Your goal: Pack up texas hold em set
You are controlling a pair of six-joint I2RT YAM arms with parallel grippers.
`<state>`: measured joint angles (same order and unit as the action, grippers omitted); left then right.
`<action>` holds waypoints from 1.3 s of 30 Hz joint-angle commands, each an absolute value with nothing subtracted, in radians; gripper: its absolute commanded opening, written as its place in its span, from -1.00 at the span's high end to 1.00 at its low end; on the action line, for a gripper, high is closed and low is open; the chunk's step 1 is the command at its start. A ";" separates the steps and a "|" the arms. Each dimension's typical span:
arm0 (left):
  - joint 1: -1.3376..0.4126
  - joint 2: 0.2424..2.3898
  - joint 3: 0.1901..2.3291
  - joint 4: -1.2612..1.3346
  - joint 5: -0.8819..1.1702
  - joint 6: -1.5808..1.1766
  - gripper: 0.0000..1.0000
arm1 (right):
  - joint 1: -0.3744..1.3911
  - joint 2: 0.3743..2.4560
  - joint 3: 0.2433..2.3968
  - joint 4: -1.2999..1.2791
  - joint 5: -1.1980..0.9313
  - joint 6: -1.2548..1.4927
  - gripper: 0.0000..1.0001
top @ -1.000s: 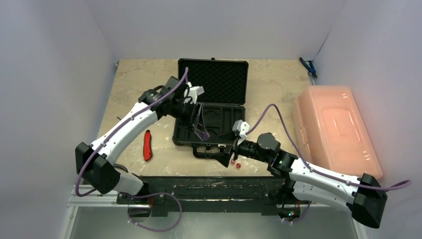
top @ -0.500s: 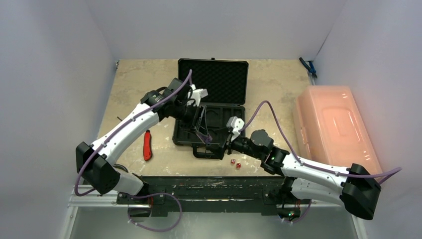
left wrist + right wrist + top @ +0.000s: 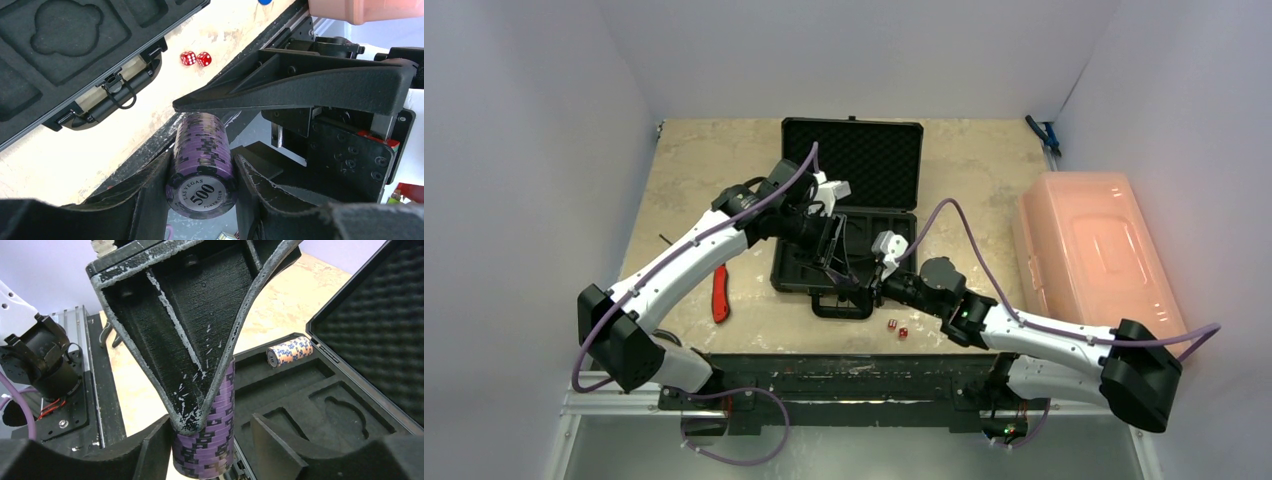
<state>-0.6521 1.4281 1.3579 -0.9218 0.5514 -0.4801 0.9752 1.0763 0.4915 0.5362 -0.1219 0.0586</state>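
Note:
The black briefcase (image 3: 852,165) lies open mid-table, foam lid back and moulded tray (image 3: 796,265) toward me. Over the tray's near edge my left gripper (image 3: 836,262) is shut on a purple chip stack (image 3: 201,192) marked 500, its fingers (image 3: 155,190) pressed on both sides. My right gripper (image 3: 211,420) is open and straddles the same stack (image 3: 212,450). Its left finger (image 3: 155,450) is at the chips and its right finger (image 3: 280,445) stands off with a gap. An orange-and-blue chip stack (image 3: 290,351) lies in a tray slot. Two red dice (image 3: 897,328) sit on the table by the case handle.
A red-handled knife (image 3: 720,292) lies left of the case. A large translucent pink bin (image 3: 1099,255) fills the right side of the table. A blue tool (image 3: 1042,132) sits at the far right corner. The table's front rail (image 3: 844,370) runs just below the dice.
The right arm has shifted slightly forward beside the left gripper, and its jaws have narrowed around the purple stack. The left gripper has shifted slightly right, still holding the stack.

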 commanded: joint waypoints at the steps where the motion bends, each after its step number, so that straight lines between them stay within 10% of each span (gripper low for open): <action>1: -0.663 1.415 1.378 -0.865 0.607 -0.502 1.00 | 0.986 1.077 0.537 0.574 -0.110 0.041 -0.14; 15: -0.667 1.402 1.359 -0.849 0.602 -0.503 0.98 | 0.995 1.060 0.556 0.513 -0.103 0.046 0.74; 24: -0.669 1.328 1.289 -0.807 0.494 -0.527 -0.40 | 1.003 1.004 0.533 0.481 -0.088 0.081 0.98; 39: -0.604 1.216 1.286 -0.799 0.207 -0.476 -0.89 | 1.008 0.983 0.529 0.441 -0.032 0.142 1.00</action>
